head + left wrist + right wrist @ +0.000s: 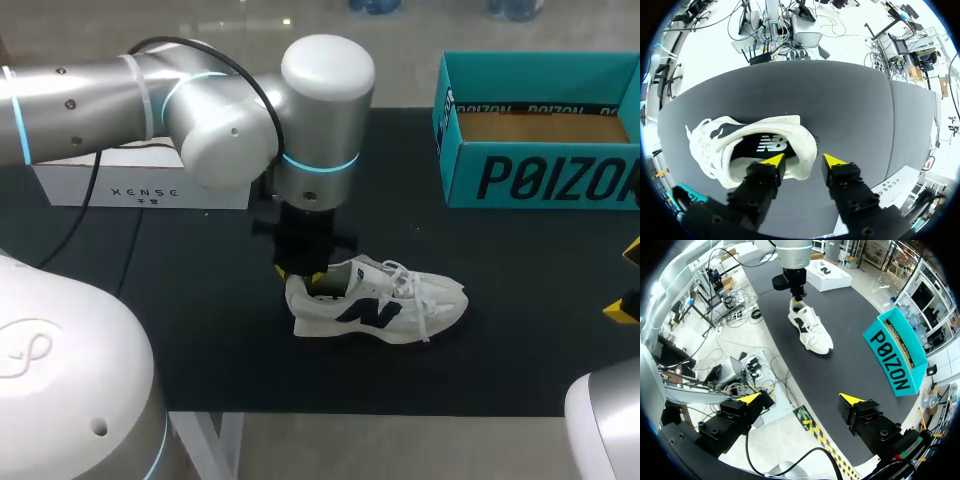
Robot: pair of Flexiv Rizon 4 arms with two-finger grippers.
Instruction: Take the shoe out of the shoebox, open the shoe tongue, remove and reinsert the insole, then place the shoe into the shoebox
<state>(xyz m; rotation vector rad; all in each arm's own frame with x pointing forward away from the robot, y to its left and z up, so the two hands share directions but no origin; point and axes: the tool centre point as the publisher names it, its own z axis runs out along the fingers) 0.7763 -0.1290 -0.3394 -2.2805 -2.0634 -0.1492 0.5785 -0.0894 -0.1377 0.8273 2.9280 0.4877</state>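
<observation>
A white sneaker (385,305) with a dark side logo lies upright on the black mat, toe toward the right. My left gripper (305,272) stands straight down over its heel. In the left wrist view the gripper (804,160) is open and straddles the heel wall of the sneaker (740,145): one yellow tip is inside the opening above the black insole (771,144), the other outside with a small gap. The teal shoebox (540,170) stands open at the back right. My right gripper (628,280) hangs open at the table's right edge, holding nothing, far from the sneaker (812,330).
A white flat box (140,185) lies at the back left of the mat, behind my left arm. The black mat (200,350) stretches bare in front of and left of the shoe. The shoebox (895,360) shows a brown cardboard floor inside.
</observation>
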